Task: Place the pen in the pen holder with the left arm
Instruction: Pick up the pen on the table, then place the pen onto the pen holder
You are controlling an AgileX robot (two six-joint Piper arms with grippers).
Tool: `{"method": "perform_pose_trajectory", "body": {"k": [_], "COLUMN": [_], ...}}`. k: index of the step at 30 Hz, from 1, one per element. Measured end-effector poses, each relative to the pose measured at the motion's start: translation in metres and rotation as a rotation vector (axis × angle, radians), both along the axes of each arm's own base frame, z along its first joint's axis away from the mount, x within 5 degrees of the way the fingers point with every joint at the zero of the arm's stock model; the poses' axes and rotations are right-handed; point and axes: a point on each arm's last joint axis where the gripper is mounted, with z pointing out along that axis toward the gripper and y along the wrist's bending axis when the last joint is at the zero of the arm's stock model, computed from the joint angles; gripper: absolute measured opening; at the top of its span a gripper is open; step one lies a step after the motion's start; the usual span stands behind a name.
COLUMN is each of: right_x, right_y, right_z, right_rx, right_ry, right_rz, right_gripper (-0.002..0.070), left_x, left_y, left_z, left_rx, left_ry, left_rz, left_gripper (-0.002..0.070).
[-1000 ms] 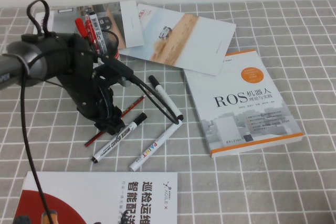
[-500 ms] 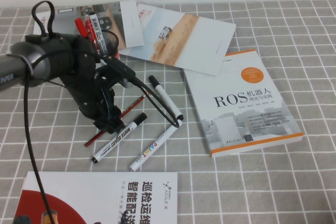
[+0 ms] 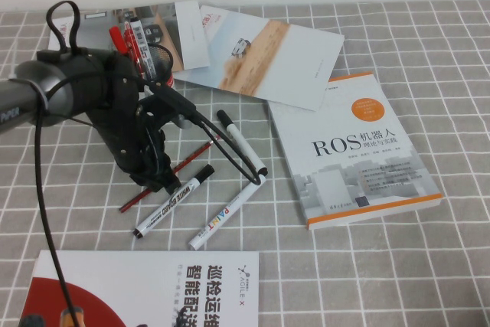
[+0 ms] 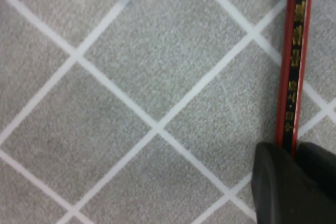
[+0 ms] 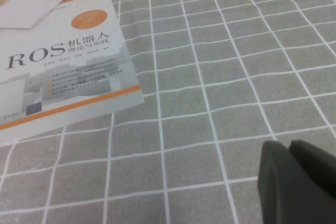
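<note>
The pen (image 3: 138, 197), a thin dark-red pencil, lies slanted on the grey checked cloth under my left arm. In the left wrist view its red and black shaft (image 4: 294, 61) runs straight out from between my fingertips. My left gripper (image 3: 159, 181) (image 4: 294, 153) is down at the cloth and shut on the pencil near its middle. The pen holder (image 3: 162, 60), a black mesh cup holding red pens and markers, stands behind the left arm and is partly hidden by it. My right gripper (image 5: 289, 150) is shut and empty above bare cloth, out of the high view.
Three white markers (image 3: 174, 198) (image 3: 226, 216) (image 3: 239, 142) lie right beside the pencil. A ROS book (image 3: 360, 151) lies to the right, leaflets (image 3: 260, 55) at the back, and a booklet (image 3: 145, 289) at the front left. Loose black cables (image 3: 230, 155) hang over the markers.
My left arm has shifted slightly left and back. The pencil's near end has moved a little with it; the markers have not moved.
</note>
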Motion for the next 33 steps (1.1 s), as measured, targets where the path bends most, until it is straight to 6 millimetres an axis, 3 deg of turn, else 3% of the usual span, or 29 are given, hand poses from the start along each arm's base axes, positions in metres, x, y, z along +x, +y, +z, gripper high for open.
{"method": "perform_pose_trajectory", "body": {"k": [9,19,24,33], "right_x": [0.000,0.000,0.000,0.000], "right_y": [0.000,0.000,0.000,0.000], "right_z": [0.000,0.000,0.000,0.000], "right_rx": [0.000,0.000,0.000,0.000], "right_ry": [0.000,0.000,0.000,0.000], "right_rz": [0.000,0.000,0.000,0.000], "right_gripper": [-0.0015,-0.0015,-0.0015,-0.0015], "left_x": [-0.006,-0.030,-0.053,-0.086], "left_y": [0.003,0.007,-0.006,-0.025], "left_z": [0.011,0.081,0.119,0.153], "left_rx": [0.020,-0.033,-0.079,-0.166], "left_ry": [0.021,-0.082,-0.175,-0.261], "left_rz": [0.017,0.029,-0.010,-0.040], "left_gripper": [0.0022,0.0022,0.0022,0.0022]}}
